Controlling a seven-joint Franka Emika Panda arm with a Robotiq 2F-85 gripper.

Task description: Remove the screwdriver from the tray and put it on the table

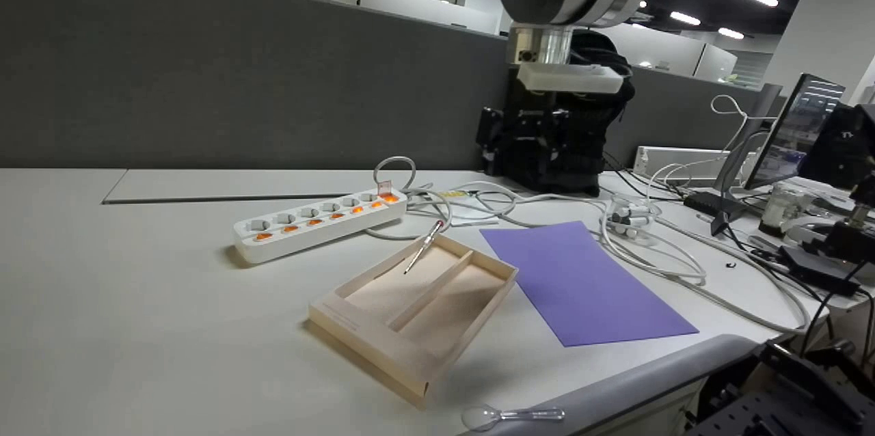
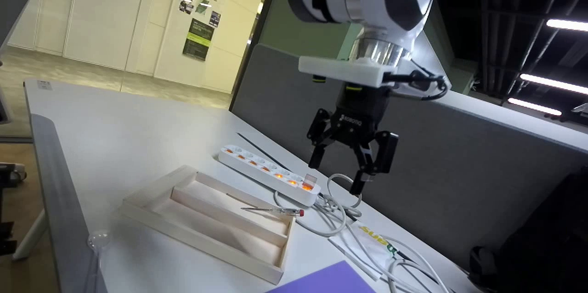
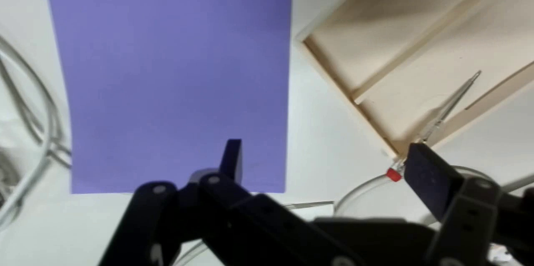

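Wrist view: black two-fingered tool, spread, empty; slim, red-capped, metal-shafted screwdriver near three o'clock, tip toward one.

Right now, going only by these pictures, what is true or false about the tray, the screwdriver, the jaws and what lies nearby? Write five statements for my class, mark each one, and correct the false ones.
1. One end of the screwdriver sticks out beyond the tray. True.
2. The jaws are closed on the screwdriver. False: they stand apart, holding nothing.
3. The purple mat lies beside the tray. True.
4. The tray is one undivided space. False: a lengthwise ridge splits it.
5. The power strip on the table is white. True.
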